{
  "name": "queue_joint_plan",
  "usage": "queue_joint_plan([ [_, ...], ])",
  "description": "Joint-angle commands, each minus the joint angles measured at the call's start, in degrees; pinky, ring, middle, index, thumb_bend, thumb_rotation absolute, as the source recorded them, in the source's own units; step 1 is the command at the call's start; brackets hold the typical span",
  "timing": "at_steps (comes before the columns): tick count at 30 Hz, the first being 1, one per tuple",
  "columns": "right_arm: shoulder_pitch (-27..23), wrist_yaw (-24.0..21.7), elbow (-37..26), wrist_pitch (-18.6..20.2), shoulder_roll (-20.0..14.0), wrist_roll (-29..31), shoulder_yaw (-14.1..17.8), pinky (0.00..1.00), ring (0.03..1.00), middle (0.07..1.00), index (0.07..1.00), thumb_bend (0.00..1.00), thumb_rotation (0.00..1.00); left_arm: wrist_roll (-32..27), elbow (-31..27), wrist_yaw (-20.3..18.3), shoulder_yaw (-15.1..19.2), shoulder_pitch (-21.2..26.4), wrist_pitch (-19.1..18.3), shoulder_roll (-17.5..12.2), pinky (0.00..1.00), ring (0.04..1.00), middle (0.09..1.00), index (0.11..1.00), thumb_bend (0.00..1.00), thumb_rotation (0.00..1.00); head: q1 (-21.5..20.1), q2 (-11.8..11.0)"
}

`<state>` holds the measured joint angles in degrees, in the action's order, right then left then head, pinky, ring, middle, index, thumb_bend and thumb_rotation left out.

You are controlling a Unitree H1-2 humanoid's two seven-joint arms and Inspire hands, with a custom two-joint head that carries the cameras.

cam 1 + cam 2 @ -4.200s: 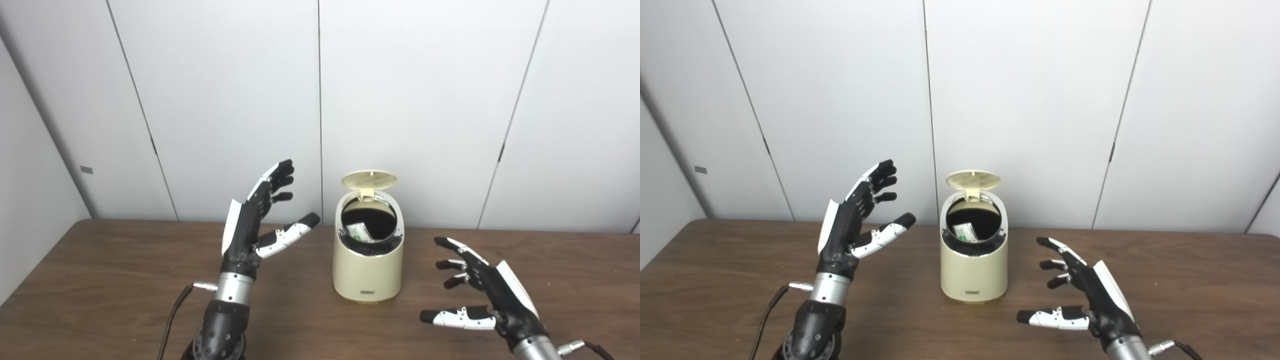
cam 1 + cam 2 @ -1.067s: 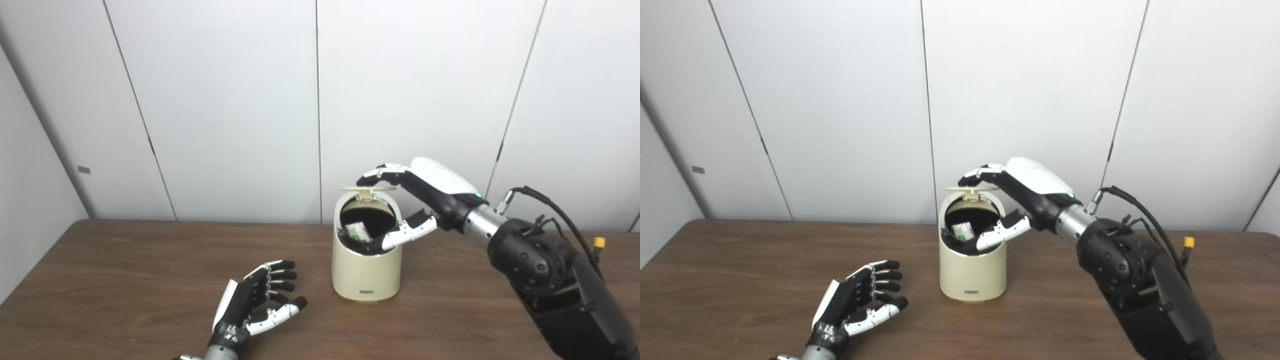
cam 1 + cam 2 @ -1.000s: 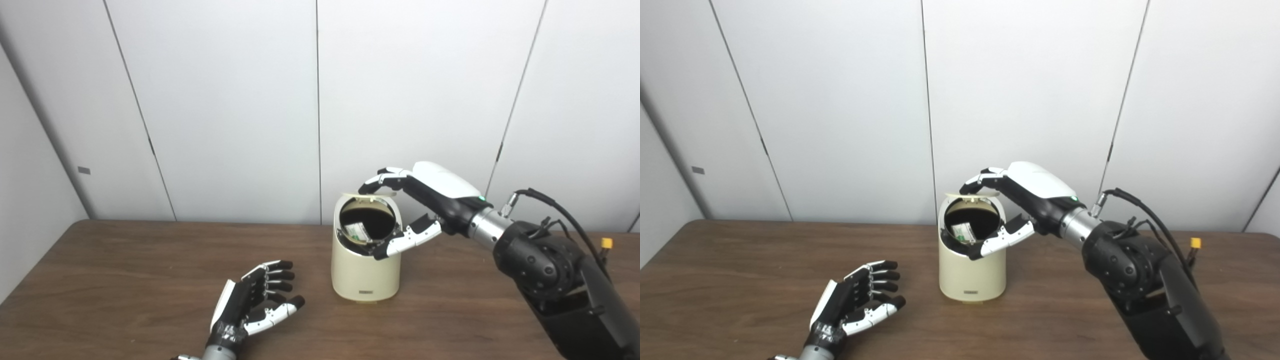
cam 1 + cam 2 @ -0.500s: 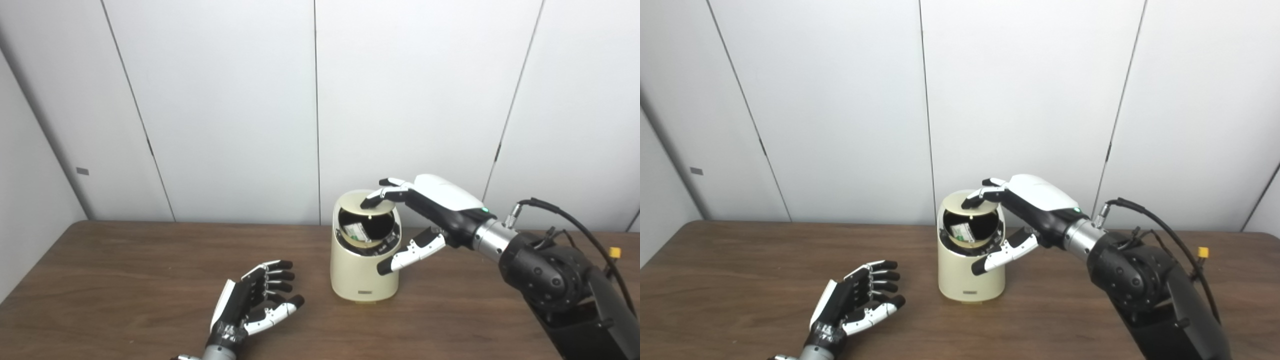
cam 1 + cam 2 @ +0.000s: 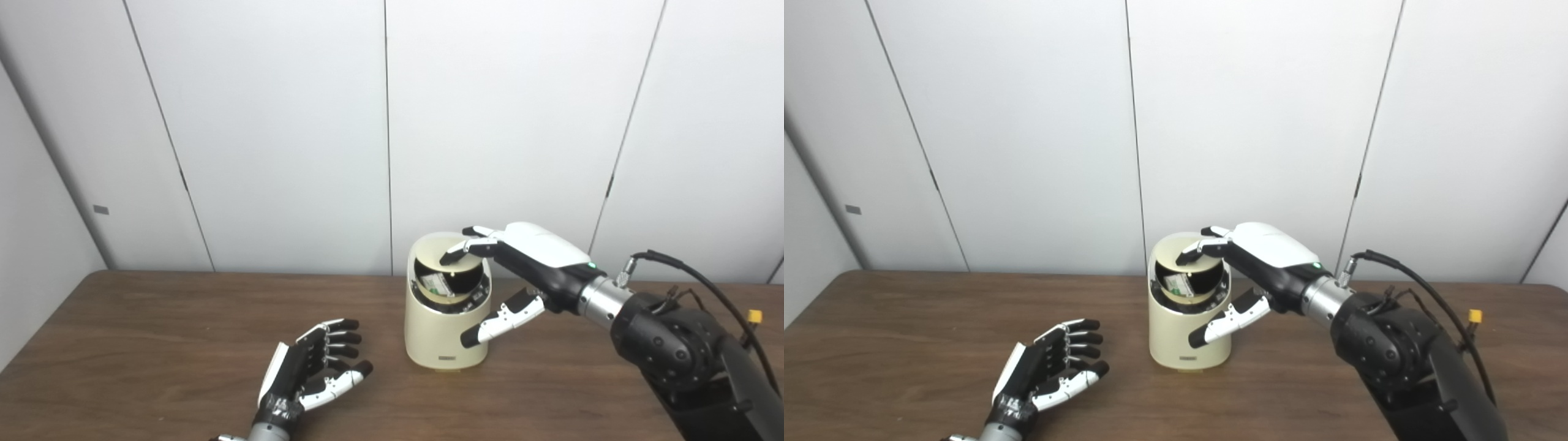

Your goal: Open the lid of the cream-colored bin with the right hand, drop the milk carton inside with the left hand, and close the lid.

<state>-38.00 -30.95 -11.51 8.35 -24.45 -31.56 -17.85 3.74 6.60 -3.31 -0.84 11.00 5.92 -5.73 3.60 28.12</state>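
Rounded cream bin (image 5: 446, 334), round lid (image 5: 442, 253) tilted, woodgrain table (image 5: 153, 343)

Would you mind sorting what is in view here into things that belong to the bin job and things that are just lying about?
Part of the job:
- cream bin
- lid, partly lowered, right hand fingers on it
- milk carton, inside the bin
- left hand, open, waiting on the table

Just there:
- wooden table
- black cable along the right arm
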Motion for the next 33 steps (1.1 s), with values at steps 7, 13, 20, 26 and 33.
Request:
queue_joint_plan([
  [7, -1.2, 2.0, -1.2, -4.4, -1.1, -3.1, -0.3, 0.89, 0.974, 0.784, 0.779, 0.81, 0.48, -0.3, -1.6, 0.1, 0.0, 1.3, 1.1, -0.1, 0.55, 0.651, 0.703, 0.767, 0.66, 0.19, 0.3, 0.5],
  [13, -0.8, 3.4, -1.6, -9.6, -2.1, -12.1, -3.1, 1.0, 0.97, 0.762, 0.774, 0.81, 0.48, -0.2, -2.1, 0.2, 0.1, 1.2, 0.7, 0.0, 0.56, 0.649, 0.7, 0.764, 0.65, 0.19, 0.4, 0.7],
  [20, -0.5, 2.3, -1.6, -11.1, -1.2, -16.8, -4.0, 1.0, 0.984, 0.769, 0.78, 0.82, 0.48, 0.1, -2.5, 0.2, 0.0, 1.0, 0.4, -0.1, 0.56, 0.647, 0.7, 0.766, 0.66, 0.21, 0.7, 1.1],
  [26, 0.1, 1.1, -1.4, -11.7, -0.7, -18.4, -4.2, 1.0, 0.988, 0.778, 0.787, 0.82, 0.48, -0.4, -3.0, 0.1, 0.1, 0.8, -0.2, 0.0, 0.55, 0.648, 0.698, 0.759, 0.66, 0.2, 0.7, 1.5],
  [33, 0.8, 2.3, -0.1, -14.2, -1.2, -21.2, -5.0, 1.0, 0.982, 0.783, 0.793, 0.82, 0.49, 0.3, -3.7, 0.3, -0.1, 0.7, -0.7, -0.1, 0.56, 0.645, 0.689, 0.758, 0.66, 0.21, 0.8, 1.7],
])
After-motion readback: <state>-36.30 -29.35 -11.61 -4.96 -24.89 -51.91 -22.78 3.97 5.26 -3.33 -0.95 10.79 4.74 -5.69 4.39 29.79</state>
